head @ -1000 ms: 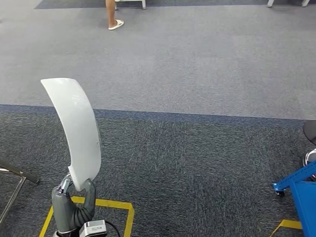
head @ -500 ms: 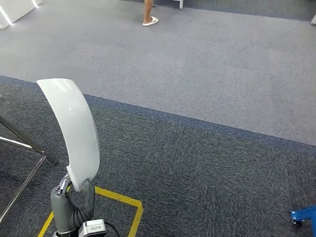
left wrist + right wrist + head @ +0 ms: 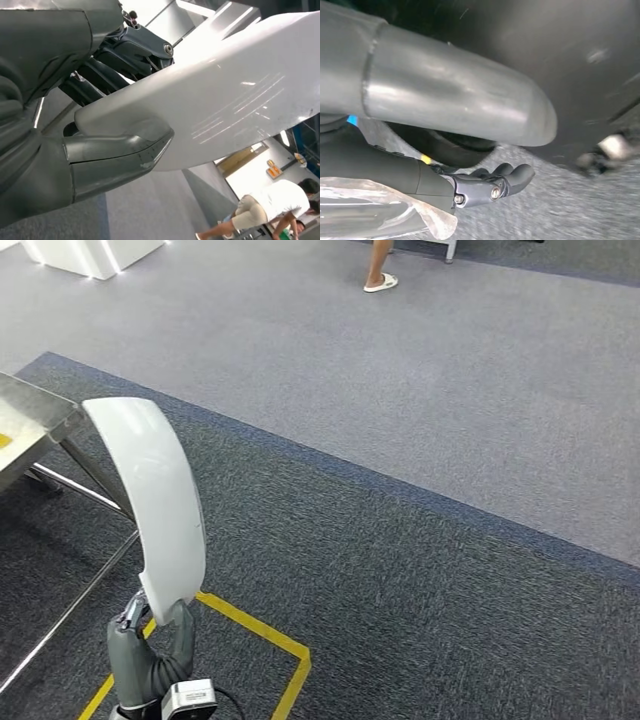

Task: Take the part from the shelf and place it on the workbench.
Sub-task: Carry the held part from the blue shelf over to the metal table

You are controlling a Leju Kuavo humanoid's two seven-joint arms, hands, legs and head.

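Grey carpet [image 3: 423, 570] spreads far; steel workbench [image 3: 34, 420] sits left, beside the white part [image 3: 162, 510] grasped by left hand [image 3: 147, 655]; right hand's [image 3: 471, 175] grip unclear.

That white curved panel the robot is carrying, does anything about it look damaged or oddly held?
Nothing stands out. The white panel stands upright, gripped at its lower end by the left hand, with no visible cracks.

Workshop hall: carpet [image 3: 423, 390], yellow floor tape [image 3: 260, 632], steel workbench [image 3: 34, 425].
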